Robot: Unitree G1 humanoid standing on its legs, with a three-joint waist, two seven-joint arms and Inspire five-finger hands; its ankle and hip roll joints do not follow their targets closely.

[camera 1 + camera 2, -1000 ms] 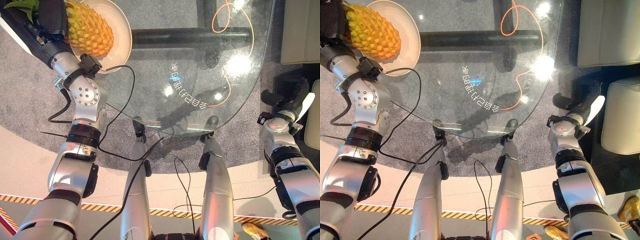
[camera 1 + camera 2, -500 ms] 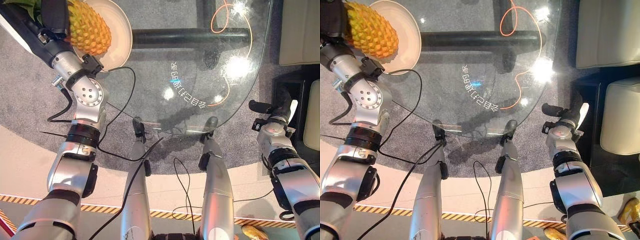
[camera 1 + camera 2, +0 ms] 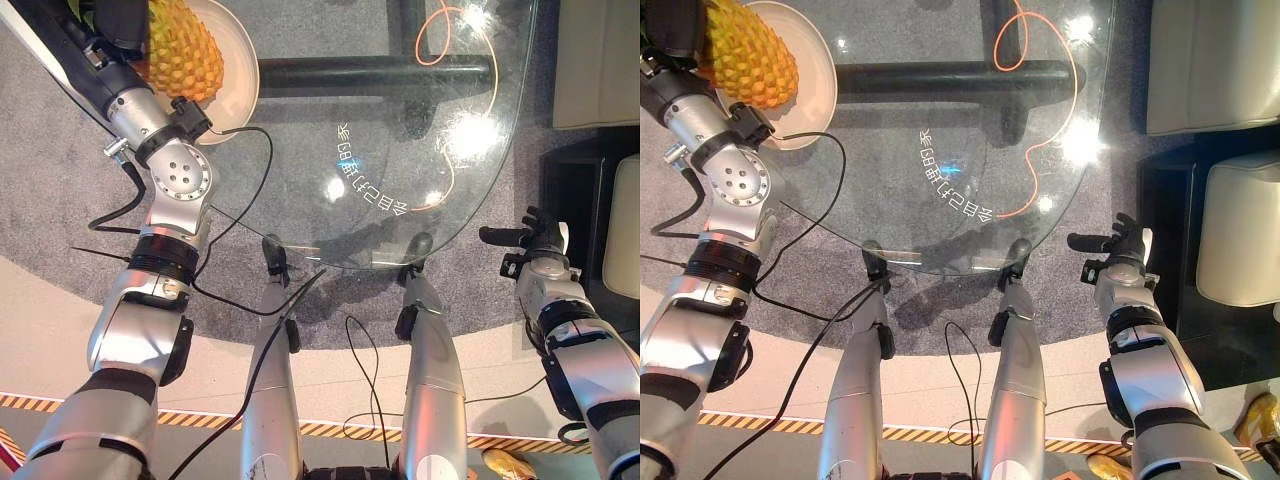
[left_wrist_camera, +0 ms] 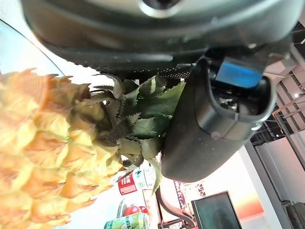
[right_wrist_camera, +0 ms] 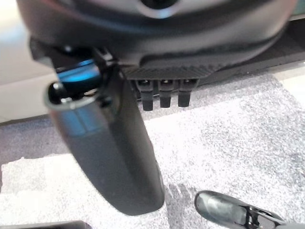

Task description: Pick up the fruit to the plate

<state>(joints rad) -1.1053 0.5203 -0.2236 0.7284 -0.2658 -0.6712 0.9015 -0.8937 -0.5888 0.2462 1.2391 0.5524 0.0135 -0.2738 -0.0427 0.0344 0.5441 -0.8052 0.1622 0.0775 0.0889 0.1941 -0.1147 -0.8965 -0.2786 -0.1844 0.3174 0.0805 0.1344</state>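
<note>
From the eye views, my left hand holds the pineapple over the plate on the glass surface. My right hand, fingers spread, hangs beside that surface. In the left wrist view, my thumb presses the pineapple's leaves.

The glass table lies bare apart from the plate and pineapple at its far left corner.

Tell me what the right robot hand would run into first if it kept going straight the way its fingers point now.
Probably the grey carpet. The right robot hand hangs open beside the table's near right edge, fingers pointing down toward the carpet.
</note>
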